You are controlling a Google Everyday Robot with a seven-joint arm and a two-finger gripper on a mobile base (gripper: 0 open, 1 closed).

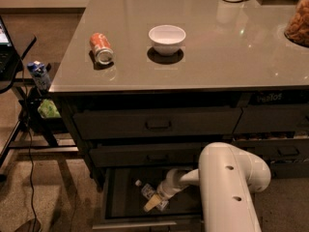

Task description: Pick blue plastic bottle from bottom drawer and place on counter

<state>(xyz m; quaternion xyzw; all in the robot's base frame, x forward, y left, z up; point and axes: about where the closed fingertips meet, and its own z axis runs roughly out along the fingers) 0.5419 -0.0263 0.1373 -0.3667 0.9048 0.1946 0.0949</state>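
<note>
Camera view, and the action is all down low. The bottom drawer (119, 199) is pulled out from the cabinet, its dark floor showing. The blue plastic bottle (147, 191) lies on its side in there, near the middle of the drawer, with its white cap pointing up and left towards the back.

How will it handle? My read is light, thin-walled and smooth: a clear plastic shell that gives under a hard squeeze and rolls at a nudge. The best hold looks to be across the body at mid-length, on the label, and not on the narrow cap end, with firm but modest pressure. It is lying flat, so it may skid along that slick drawer floor if pushed rather than gripped.

Now the end effector (153, 202). It reaches into the drawer from the right, on the end of the big white arm (231, 187), and its pale tip sits right at the bottle's lower end, touching it or just beside it. Whether it is spread, pressed together or pinching the bottle, I cannot tell from here: tip and bottle overlap.

Up top, the glossy tabletop (227, 52) carries an orange-red can (101, 48) lying on its side and a white bowl (167, 37), with bare surface to their right for the set-down.
</note>
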